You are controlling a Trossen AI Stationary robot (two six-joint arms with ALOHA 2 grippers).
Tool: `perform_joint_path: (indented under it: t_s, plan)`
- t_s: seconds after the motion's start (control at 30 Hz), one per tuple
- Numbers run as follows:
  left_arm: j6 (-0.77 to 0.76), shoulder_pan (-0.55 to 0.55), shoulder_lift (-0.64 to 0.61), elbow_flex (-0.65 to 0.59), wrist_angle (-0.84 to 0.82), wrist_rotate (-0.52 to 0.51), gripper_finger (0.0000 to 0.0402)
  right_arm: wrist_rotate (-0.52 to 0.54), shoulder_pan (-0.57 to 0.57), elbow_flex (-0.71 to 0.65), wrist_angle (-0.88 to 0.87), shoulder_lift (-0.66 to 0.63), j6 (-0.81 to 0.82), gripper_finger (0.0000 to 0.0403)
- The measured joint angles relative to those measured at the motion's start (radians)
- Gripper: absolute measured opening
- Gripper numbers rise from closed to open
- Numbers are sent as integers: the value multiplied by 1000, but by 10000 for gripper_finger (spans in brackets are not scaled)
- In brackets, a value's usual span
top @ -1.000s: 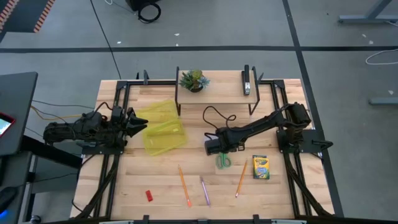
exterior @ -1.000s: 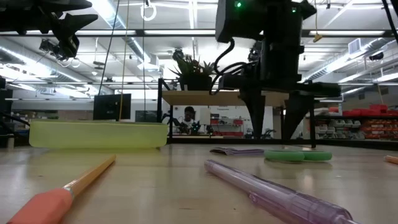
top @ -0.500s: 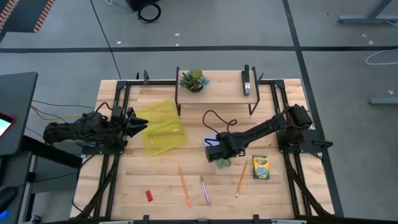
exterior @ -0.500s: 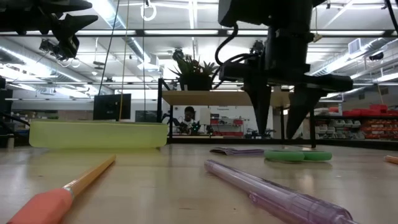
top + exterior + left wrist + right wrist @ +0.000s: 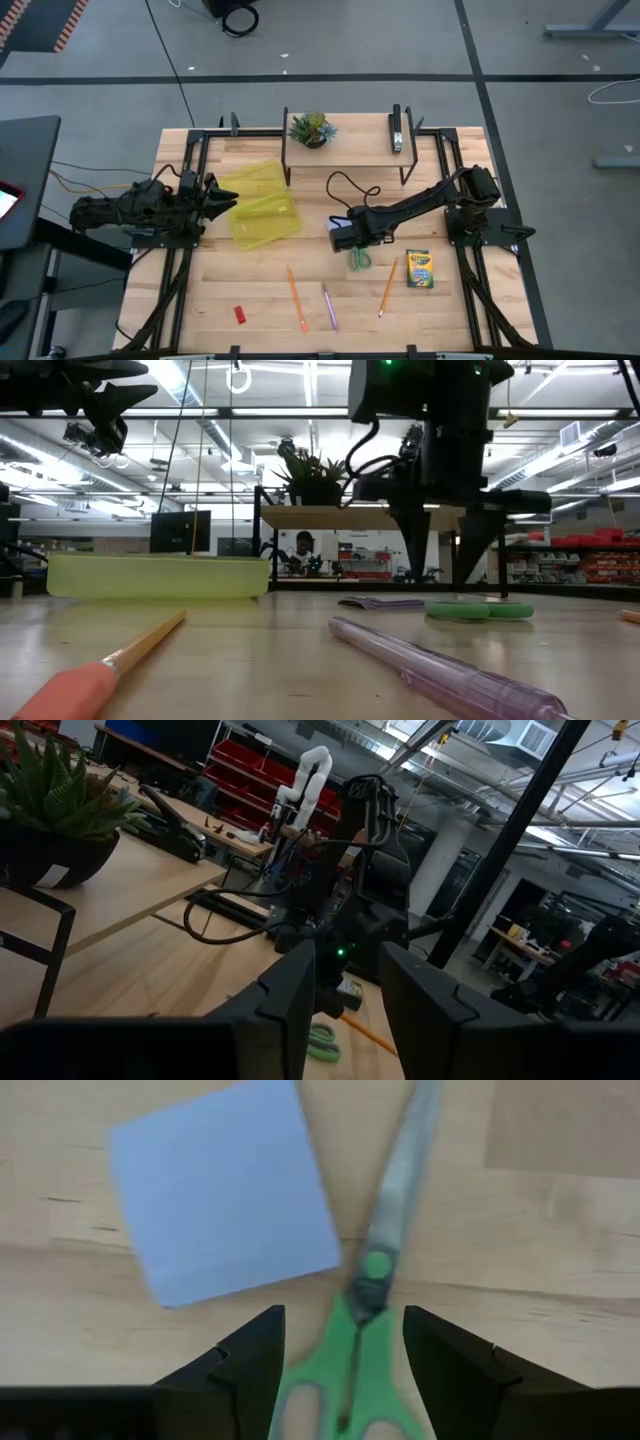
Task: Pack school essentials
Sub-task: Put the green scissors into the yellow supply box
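Observation:
The green-handled scissors [image 5: 359,260] lie flat at the table's middle, blades [image 5: 405,1160] beside the pale blue notepad [image 5: 225,1188]. My right gripper [image 5: 350,242] hangs open just above them, pointing down, its fingers [image 5: 250,1365] standing on either side of the handles [image 5: 345,1380] and clear of the table in the low view [image 5: 440,550]. The crayon box [image 5: 419,269], two orange pencils [image 5: 296,298] [image 5: 387,285], purple pen [image 5: 329,307] and red eraser [image 5: 240,314] lie along the near side. My left gripper [image 5: 222,197] waits open at the left, beside a yellow-green case [image 5: 262,208].
A raised wooden shelf [image 5: 350,150] at the far edge carries the potted plant [image 5: 311,128] and the black stapler [image 5: 396,128]. Black frame rails [image 5: 180,280] run along both table sides. Bare wood lies between the case and the near-side items.
My right gripper dipped toward the near edge and down over the scissors half a second ago, then drew back up and away to where it was a second ago. It stayed open. The scissors and notepad have not moved.

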Motion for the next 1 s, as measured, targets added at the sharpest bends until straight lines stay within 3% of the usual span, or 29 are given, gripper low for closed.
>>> perform_joint_path:
  t_s: [0.27,0.8,1.0]
  plan:
    - [-1,0,0,0,0,0,128,-23,1,-46,105,0,-10,212]
    - [-2,0,0,0,0,0,128,-46,1,-62,100,0,-31,212]
    - [-2,0,0,0,-4,0,124,-93,5,-55,120,58,-77,212]
